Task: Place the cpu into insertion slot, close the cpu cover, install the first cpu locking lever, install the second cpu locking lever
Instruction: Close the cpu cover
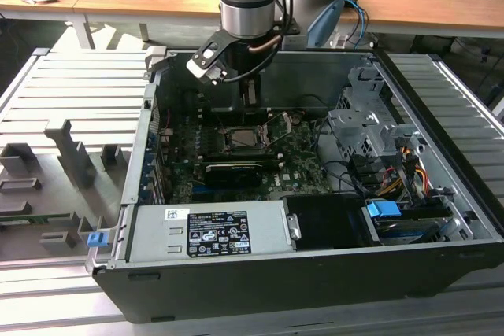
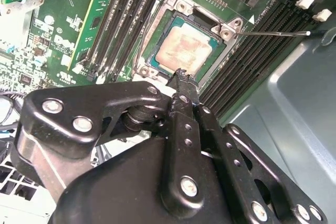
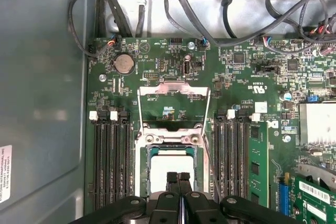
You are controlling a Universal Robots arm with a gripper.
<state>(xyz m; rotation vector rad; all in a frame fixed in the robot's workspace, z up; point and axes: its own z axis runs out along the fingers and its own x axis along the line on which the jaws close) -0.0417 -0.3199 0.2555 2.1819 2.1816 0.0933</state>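
Although the gripper hangs directly over it, the cpu is not in its grasp. The chip lies flat in the insertion slot with its pale metal face up and a thin strip of blue-green edge showing around it. In both wrist views the two black fingertips are pressed together with nothing between them, and they point down at the near edge of the chip. Whether they touch its face cannot be told. The cpu cover is swung open and stands off the socket on the far side of its hinge bracket, with green board visible through its square window. In the second wrist view a wire lever sticks out sideways from one corner of the socket, clear of the frame. Rows of black memory slots flank the socket on both sides, and a round coin battery sits farther out on the motherboard. In the exterior view the arm reaches down into an open computer case with the gripper low above the socket. A long black card lies just in front of it, a grey power supply sits along the near wall, and the case rests on a slotted metal table.
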